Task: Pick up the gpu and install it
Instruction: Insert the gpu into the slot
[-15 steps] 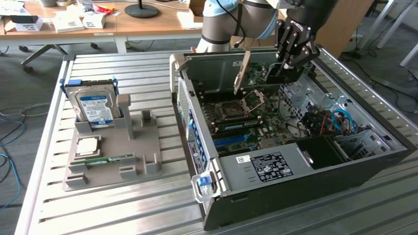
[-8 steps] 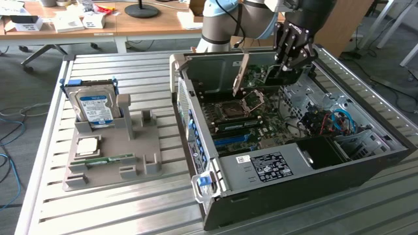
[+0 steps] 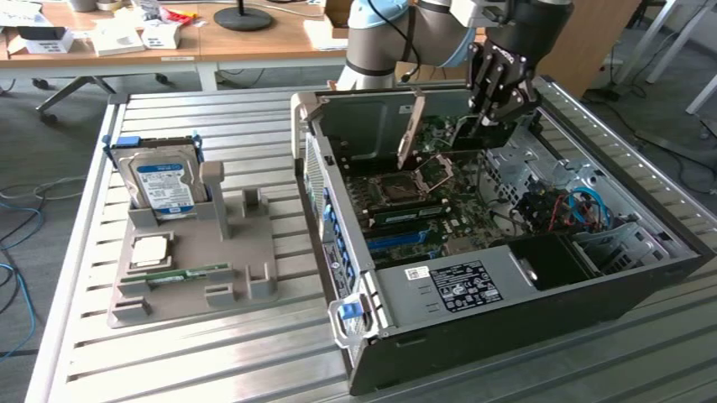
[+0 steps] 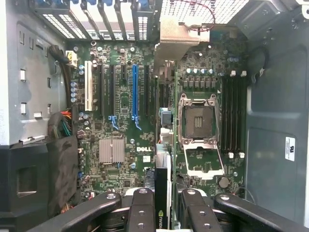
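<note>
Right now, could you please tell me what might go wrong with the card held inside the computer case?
1. The tool grips the graphics card near one end, so the card may tilt when pressed down.
2. The card hangs close beside the open processor socket; a sideways drift could strike it.
3. Its metal bracket sits near the rear wall of the case and might catch there.

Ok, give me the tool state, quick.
Tool: closed, holding the gpu edge-on between its fingers.
</note>
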